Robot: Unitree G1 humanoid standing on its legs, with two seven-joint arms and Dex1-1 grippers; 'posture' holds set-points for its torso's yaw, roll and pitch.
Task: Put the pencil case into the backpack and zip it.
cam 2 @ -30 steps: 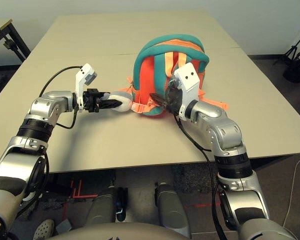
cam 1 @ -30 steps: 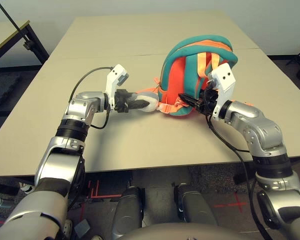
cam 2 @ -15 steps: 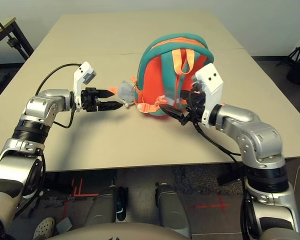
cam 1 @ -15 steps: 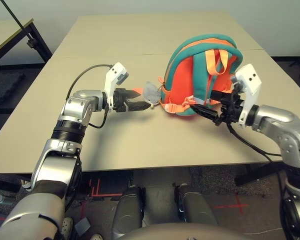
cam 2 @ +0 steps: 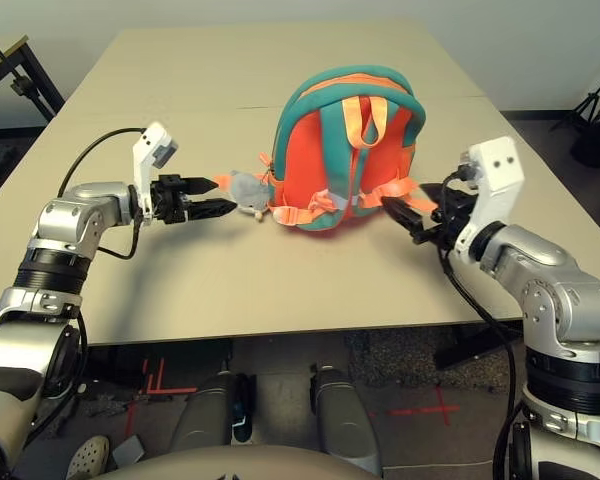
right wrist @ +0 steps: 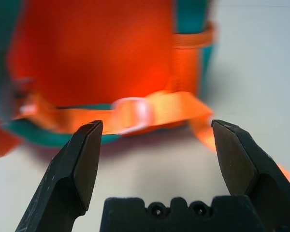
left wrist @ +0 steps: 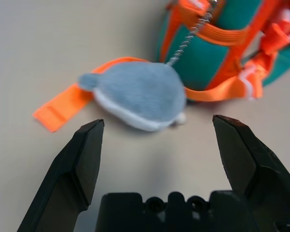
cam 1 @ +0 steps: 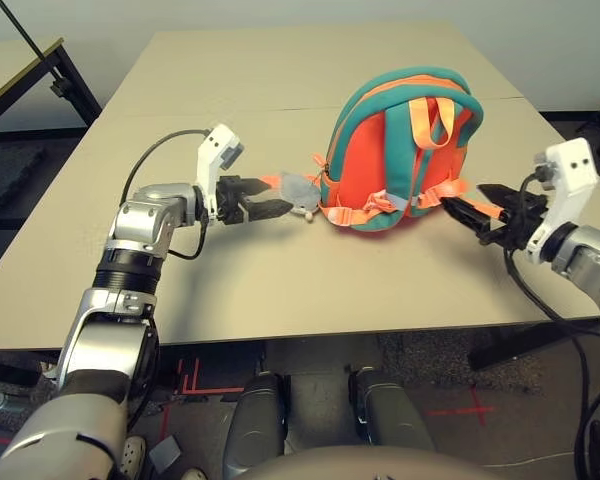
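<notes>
While the backpack (cam 1: 400, 150) is standing upright on the desk (cam 1: 280, 90), both tools are hovering beside it with nothing in them.

Sitting near the middle of the desk, the backpack is showing its orange back panel, teal trim and light orange straps (cam 2: 365, 115) to the camera. Its grey-white plush charm (left wrist: 137, 94) is lying on the desk at the robot's left of the bag, on a small chain, beside a loose orange strap end (left wrist: 58, 108). The left tool (cam 1: 265, 208) is pointing at the charm, fingers spread and released, just short of it. The right tool (cam 1: 475, 212) is pointing at the bag's lower strap from the other side, fingers likewise spread and grasping nothing. The pencil case is not showing in any view.
</notes>
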